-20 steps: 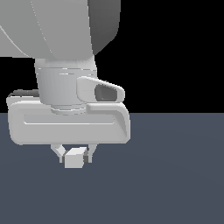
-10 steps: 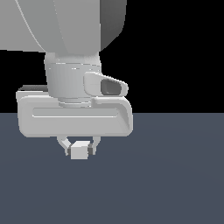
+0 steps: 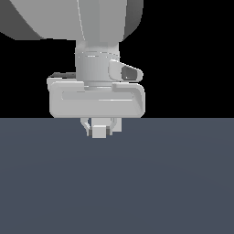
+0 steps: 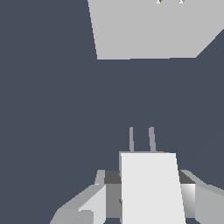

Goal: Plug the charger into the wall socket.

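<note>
My gripper [image 3: 99, 130] is shut on the charger [image 3: 98, 132], a small off-white block held between the two fingers just above the dark floor. In the wrist view the charger [image 4: 151, 188] fills the gap between the fingers [image 4: 94, 204], and its two thin prongs [image 4: 131, 139] point forward. Ahead of the prongs, across a stretch of floor, stands the wall socket [image 4: 148, 28], a large flat off-white plate cut off by the picture's edge. The prongs are well apart from the socket. The socket shows only partly in the exterior view.
A dark grey-blue floor [image 3: 173, 183] spreads under the arm. The arm's bulky white wrist and hand [image 3: 96, 96] fill the upper part of the exterior view against a black background.
The arm has carried the charger toward the exterior view's right and higher in that picture. The grip on the charger has stayed the same.
</note>
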You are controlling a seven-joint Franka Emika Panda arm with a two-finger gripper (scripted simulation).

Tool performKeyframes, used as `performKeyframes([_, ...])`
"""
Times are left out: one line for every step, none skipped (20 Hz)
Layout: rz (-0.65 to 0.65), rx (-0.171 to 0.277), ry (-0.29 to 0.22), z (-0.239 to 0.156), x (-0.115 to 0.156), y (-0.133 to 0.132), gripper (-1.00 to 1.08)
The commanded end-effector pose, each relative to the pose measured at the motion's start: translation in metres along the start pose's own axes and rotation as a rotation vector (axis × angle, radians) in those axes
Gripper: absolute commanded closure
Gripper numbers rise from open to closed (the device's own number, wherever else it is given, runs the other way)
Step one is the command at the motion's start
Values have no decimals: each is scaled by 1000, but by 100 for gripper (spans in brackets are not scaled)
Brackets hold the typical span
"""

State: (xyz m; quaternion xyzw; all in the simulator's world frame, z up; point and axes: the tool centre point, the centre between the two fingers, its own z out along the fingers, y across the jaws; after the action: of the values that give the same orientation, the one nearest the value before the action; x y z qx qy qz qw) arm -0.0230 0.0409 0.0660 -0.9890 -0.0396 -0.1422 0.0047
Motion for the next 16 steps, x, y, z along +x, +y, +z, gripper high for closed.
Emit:
performKeyframes([-9, 3, 0, -8, 15, 6, 108])
performKeyframes([-12, 5, 0, -10, 20, 8, 108])
performKeyframes([-15, 6, -1, -12, 25, 10, 108])
performKeyframes([-17, 7, -1, -14, 29, 12, 108])
performKeyframes([-20, 8, -1, -16, 33, 13, 108])
performKeyframes([-21, 8, -1, -18, 36, 14, 108])
performKeyframes([-23, 9, -1, -19, 39, 15, 108])
performKeyframes([-24, 10, -1, -20, 42, 16, 108])
performKeyframes([-25, 10, -1, -21, 44, 17, 108])
performKeyframes([-26, 10, -1, -21, 45, 17, 108])
performKeyframes([-27, 10, -1, -22, 46, 18, 108])
performKeyframes([-27, 10, -1, -22, 47, 18, 108])
performKeyframes([-27, 10, -1, -22, 47, 18, 108])
performKeyframes([-27, 10, -1, -22, 47, 18, 108])
performKeyframes([-27, 10, -1, -22, 47, 18, 108])
performKeyframes([-27, 10, -1, -22, 47, 18, 108])
